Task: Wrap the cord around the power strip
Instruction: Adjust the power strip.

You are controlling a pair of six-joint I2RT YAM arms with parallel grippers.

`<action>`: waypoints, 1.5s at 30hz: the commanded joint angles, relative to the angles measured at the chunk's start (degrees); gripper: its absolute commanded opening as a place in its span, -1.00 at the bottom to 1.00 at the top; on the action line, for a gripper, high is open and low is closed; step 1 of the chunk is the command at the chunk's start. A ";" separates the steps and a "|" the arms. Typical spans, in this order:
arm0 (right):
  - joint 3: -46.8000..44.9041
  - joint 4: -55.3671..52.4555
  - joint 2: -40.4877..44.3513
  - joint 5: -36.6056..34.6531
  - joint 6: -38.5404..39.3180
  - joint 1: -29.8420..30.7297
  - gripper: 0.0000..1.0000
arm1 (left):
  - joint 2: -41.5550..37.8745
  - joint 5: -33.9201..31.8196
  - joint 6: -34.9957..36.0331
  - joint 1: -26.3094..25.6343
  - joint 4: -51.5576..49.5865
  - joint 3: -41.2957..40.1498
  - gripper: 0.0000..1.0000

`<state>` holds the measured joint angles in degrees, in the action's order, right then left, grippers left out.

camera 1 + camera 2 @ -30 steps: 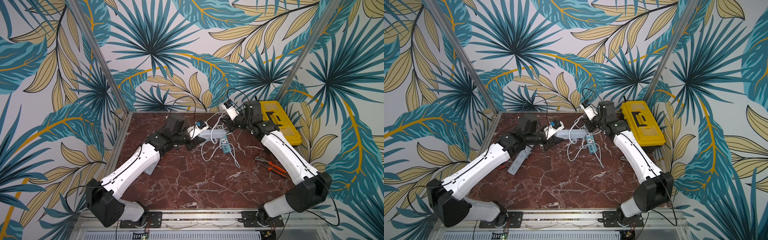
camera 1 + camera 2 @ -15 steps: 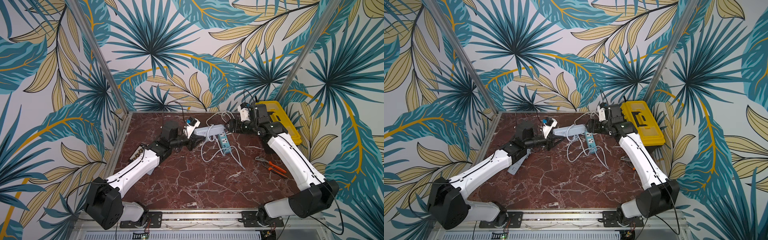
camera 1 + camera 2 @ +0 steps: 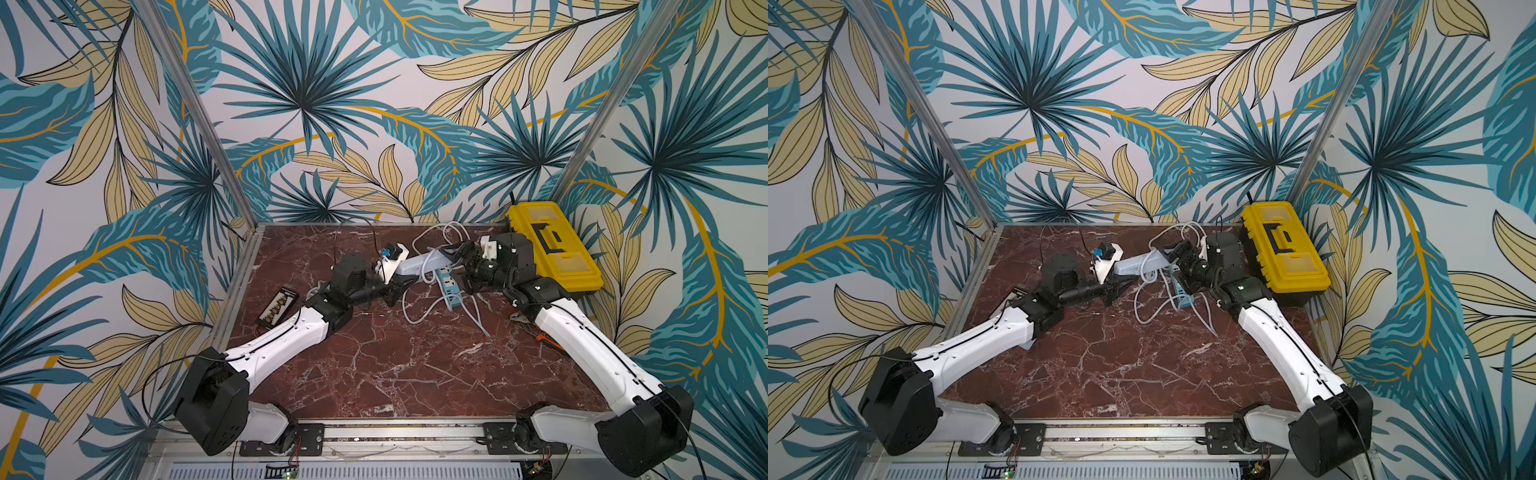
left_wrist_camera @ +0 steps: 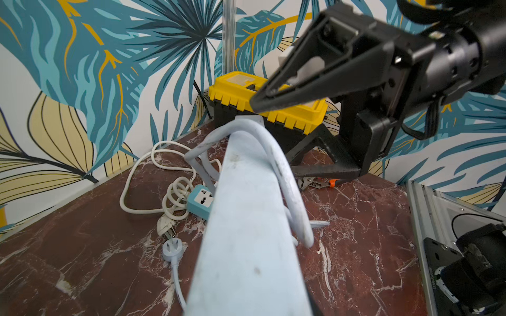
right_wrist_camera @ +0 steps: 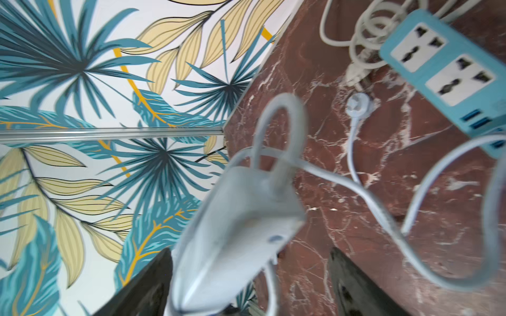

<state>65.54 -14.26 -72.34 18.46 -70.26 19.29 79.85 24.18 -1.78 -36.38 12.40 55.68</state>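
Power strip (image 3: 419, 264) | raised off marble table (image 3: 415, 365) | left gripper (image 3: 400, 279) clamps it, seemingly | right gripper (image 3: 459, 266) spread | leaf-print walls (image 3: 374, 104)

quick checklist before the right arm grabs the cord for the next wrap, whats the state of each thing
1. Left gripper holding the pale power strip: ok, shut on it, strip off the table.
2. Right gripper free to grab: ok, jaws wide, holding nothing.
3. Cord looped on the strip: ok, one loop over it near the far end.
4. Wrap finished: not ok, slack and plug lie on the table.
5. Slack clear of the teal power strip: cannot tell, they cross closely.
6. Room by the yellow toolbox: cannot tell.
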 commanded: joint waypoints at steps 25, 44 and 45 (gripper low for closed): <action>7.78 -2.65 -6.80 -12.72 2.79 3.21 -0.42 | 1.03 2.90 -0.14 1.25 -27.46 10.54 -0.11; 12.29 -2.82 -10.12 -12.47 9.93 6.33 -0.36 | 7.98 5.26 -2.67 1.57 -35.70 20.78 -0.79; 12.48 -2.68 -10.12 -12.19 10.38 6.33 -0.26 | 8.01 5.28 -2.77 1.71 -35.69 20.84 -0.86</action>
<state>76.44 -17.06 -82.63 4.80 -62.70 25.28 87.66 29.87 -4.43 -35.44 -22.15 74.65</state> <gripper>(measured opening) 0.476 0.292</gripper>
